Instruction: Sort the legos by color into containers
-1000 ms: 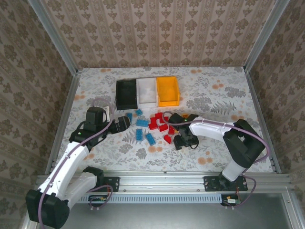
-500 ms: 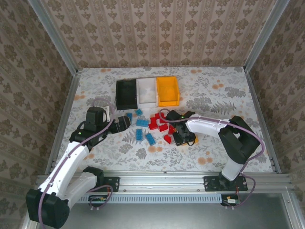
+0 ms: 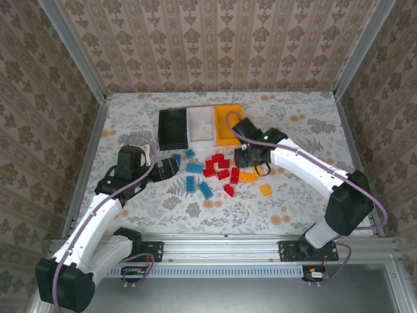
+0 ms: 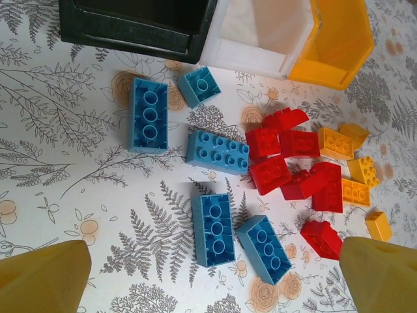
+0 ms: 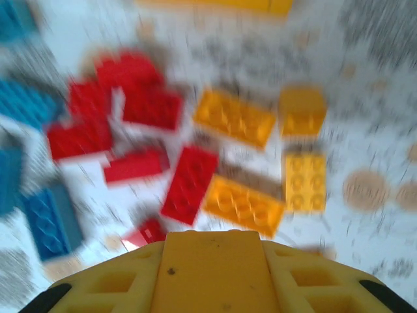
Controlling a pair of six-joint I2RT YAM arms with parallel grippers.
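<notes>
Left gripper (image 3: 167,168) jaws spread wide, by blue rectangular plastic bricks (image 4: 213,228). Right gripper (image 3: 251,155) near orange-yellow plastic bin (image 3: 225,128); wrist view blurred, can't tell jaw state.

The right pincer (image 3: 251,155) now sits toward twelve o'clock, beside the orange-yellow bin (image 3: 225,130), uncovering orange-yellow legos (image 3: 247,176) at five o'clock.

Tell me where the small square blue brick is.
In the left wrist view the small square blue brick lies upper centre, just before the meeting corners of the black bin and white bin.
</notes>
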